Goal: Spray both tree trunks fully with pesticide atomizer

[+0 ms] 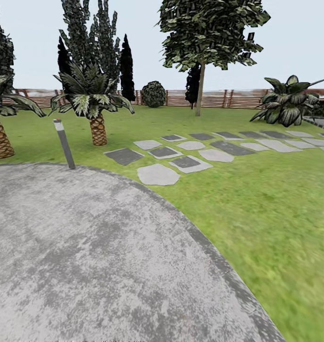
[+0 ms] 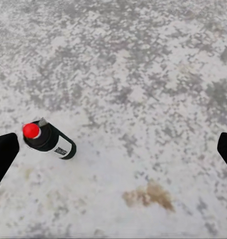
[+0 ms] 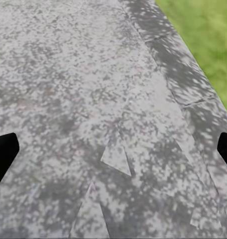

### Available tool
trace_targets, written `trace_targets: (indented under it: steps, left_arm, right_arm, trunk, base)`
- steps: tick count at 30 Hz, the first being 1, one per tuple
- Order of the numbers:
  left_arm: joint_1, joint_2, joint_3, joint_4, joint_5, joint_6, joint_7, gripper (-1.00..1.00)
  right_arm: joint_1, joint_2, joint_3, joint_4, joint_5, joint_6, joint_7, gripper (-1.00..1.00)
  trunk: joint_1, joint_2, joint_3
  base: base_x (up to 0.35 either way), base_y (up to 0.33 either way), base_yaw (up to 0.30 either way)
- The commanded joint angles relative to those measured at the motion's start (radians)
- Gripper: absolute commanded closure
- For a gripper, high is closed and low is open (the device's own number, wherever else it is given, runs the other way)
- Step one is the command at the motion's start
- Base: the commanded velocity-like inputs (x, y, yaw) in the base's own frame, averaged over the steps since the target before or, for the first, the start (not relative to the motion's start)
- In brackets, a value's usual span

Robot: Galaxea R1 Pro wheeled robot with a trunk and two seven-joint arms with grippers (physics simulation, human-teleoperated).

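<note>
Left wrist view: the left pincer (image 2: 113, 149) points down at mottled grey paving (image 2: 143, 64), its two dark fingertips (image 2: 3, 154) at opposite edges of the picture, spread wide with nothing between them.
Pesticide atomizer: a black canister with a red cap (image 2: 47, 140) stands upright on the paving, just beside one left fingertip but apart from it; a brown stain (image 2: 148, 195) marks the ground nearby.
Right wrist view: the right pincer (image 3: 113, 152) is likewise spread and empty, aimed at paving crossed by a darker curb (image 3: 178, 74), with grass (image 3: 203, 35) beyond.
Head view: a rounded grey paved area (image 1: 86, 256) meets the lawn (image 1: 275, 218); stepping stones (image 1: 190, 152) run across the grass, a short lamp post (image 1: 64, 144) stands at the paving's edge.
Far side: a tree (image 1: 199, 71) with a pale trunk stands before the slatted wooden fence (image 1: 214, 99), with palms (image 1: 93, 107) to the left.
</note>
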Motion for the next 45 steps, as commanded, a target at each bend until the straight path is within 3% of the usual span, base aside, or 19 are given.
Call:
trace_targets:
  steps: [1,8,31,33,35,36,39,45]
  left_arm:
    - [-0.001,0.001,0.000,0.001,0.002,-0.003,0.002,-1.00]
    - [-0.001,0.001,-0.001,0.001,0.002,-0.003,0.001,-1.00]
    - [-0.001,0.001,0.000,0.001,0.000,-0.003,0.001,-1.00]
    - [-0.005,0.010,0.003,-0.009,-0.005,0.000,-0.006,-1.00]
    - [-0.041,0.028,0.000,-0.043,-0.007,0.007,-0.013,-1.00]
    - [-0.153,0.065,-0.004,-0.095,-0.024,0.041,-0.073,-1.00]
    - [-0.227,0.087,-0.005,-0.103,-0.048,0.114,-0.134,-1.00]
    - [-0.297,0.127,-0.005,-0.106,-0.101,0.172,-0.201,-1.00]
  right_arm:
    - [0.000,0.000,0.000,0.000,0.000,-0.003,0.000,-1.00]
    - [0.000,0.000,0.000,0.000,0.000,-0.003,0.000,-1.00]
    - [0.000,0.000,0.000,-0.002,0.000,-0.004,0.001,-1.00]
    - [-0.001,0.000,-0.001,-0.010,0.000,-0.003,0.001,-1.00]
    - [-0.025,-0.004,-0.001,-0.096,0.002,0.004,0.003,-1.00]
    - [-0.144,-0.008,-0.001,-0.239,0.035,0.124,0.005,-1.00]
    - [-0.249,-0.007,-0.001,-0.261,0.054,0.248,0.006,-1.00]
    - [-0.372,0.001,-0.001,-0.266,0.060,0.341,0.009,-1.00]
  trunk:
    - [0.000,0.000,-0.001]
    - [0.000,0.000,-0.001]
    - [0.000,0.000,-0.001]
    - [0.000,0.000,-0.001]
    - [0.000,0.000,-0.001]
    - [0.000,0.000,-0.001]
    - [0.000,0.000,-0.001]
    - [0.000,0.000,-0.001]
  base:
    - [0.000,0.285,0.277]
    - [0.000,0.135,0.182]
    - [0.000,0.011,0.006]
    - [0.000,0.000,0.000]
    - [0.000,0.000,0.000]
    - [0.000,0.000,0.000]
    - [0.000,0.000,0.000]
    - [0.000,0.000,0.000]
